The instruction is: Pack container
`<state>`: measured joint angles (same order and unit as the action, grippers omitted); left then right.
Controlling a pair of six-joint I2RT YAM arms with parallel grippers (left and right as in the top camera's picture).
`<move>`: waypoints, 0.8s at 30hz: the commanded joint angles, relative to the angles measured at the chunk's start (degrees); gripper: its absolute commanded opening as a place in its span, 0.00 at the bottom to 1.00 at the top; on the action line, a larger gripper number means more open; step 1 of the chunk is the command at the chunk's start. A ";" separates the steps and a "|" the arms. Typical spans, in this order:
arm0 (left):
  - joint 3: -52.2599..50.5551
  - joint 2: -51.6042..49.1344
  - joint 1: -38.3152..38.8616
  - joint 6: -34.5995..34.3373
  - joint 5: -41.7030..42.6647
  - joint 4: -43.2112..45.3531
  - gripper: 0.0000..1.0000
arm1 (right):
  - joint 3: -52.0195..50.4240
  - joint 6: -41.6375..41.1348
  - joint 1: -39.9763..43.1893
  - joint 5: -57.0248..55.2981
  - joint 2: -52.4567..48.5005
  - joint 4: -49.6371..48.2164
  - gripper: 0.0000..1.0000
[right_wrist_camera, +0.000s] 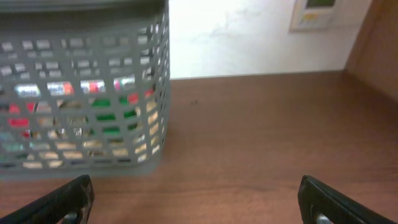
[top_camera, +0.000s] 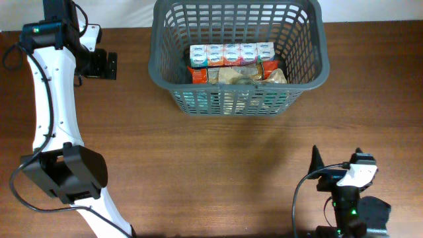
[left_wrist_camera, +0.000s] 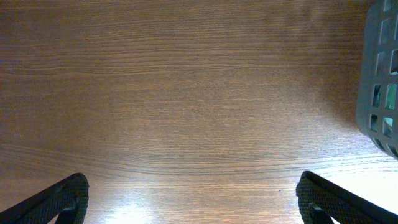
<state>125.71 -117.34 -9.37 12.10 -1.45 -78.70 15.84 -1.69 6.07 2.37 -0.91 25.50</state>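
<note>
The container (top_camera: pixel 231 102) stands at the far centre of the surface (top_camera: pixel 198 172), holding a row of cartons (top_camera: pixel 231 54) and a tan bag (top_camera: pixel 241 76). The left gripper (top_camera: pixel 106 65) is far left, spread. The right gripper (top_camera: pixel 337 155) is near right, also spread.

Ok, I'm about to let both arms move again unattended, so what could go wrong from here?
1. The left gripper hangs open near the container's left wall; a sideways swing could knock or shove the container.
2. The carton pack and crumpled bag lie toward the front wall, so a gripper reaching in might snag the rim or crush them.
The right gripper, open too, is well clear.
</note>
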 commanded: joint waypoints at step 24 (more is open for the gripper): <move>-0.17 0.13 -0.33 -0.90 0.63 -0.02 0.99 | -8.68 -0.31 -1.92 -0.50 0.70 -0.92 0.99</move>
<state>125.71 -117.34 -9.37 12.12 -1.45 -78.67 7.62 -1.69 4.75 2.37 -0.89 24.80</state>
